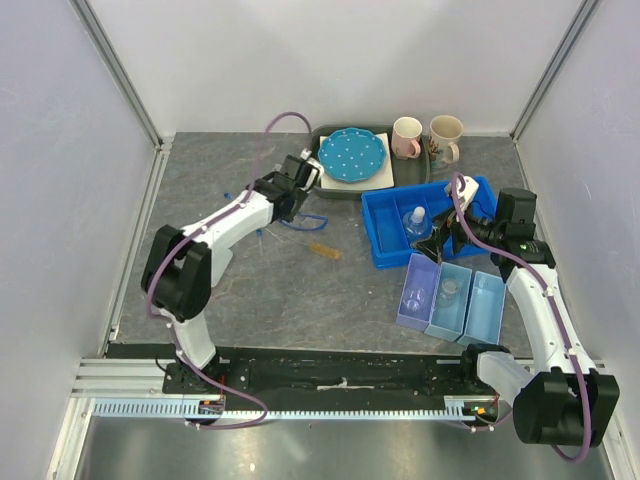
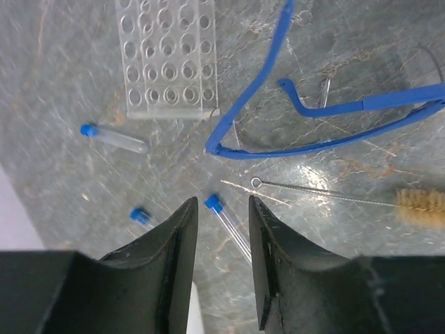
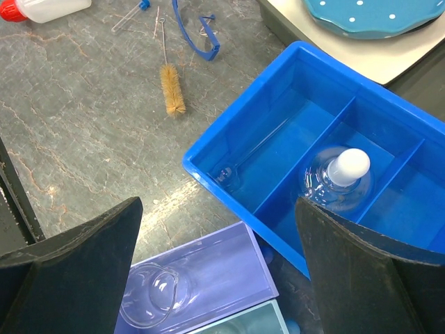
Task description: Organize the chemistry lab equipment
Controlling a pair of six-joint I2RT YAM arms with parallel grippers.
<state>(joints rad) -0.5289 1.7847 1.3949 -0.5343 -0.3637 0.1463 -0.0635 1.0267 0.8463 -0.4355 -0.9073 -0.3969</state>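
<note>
My left gripper [image 2: 222, 209] is open well above the table, with a blue-capped tube [image 2: 228, 226] lying below. Two more blue-capped tubes [image 2: 111, 137] lie to its left, and the clear test-tube rack [image 2: 167, 59] lies beyond them. The tube brush [image 2: 423, 207] is at the right. My right gripper [image 3: 219, 278] is open and empty over the lilac bin [image 3: 229, 278], which holds a glass flask [image 3: 154, 296]. The blue tray [image 3: 229, 139] holds a stoppered flask [image 3: 341, 177]. The red-capped bottle [image 3: 42, 8] lies far left.
Blue safety glasses [image 2: 313, 132] lie beside the rack. A blue dotted plate [image 1: 351, 153] and two mugs [image 1: 406, 137] stand at the back. A teal bin [image 1: 450, 298] and a light blue bin [image 1: 485, 308] sit right of the lilac one.
</note>
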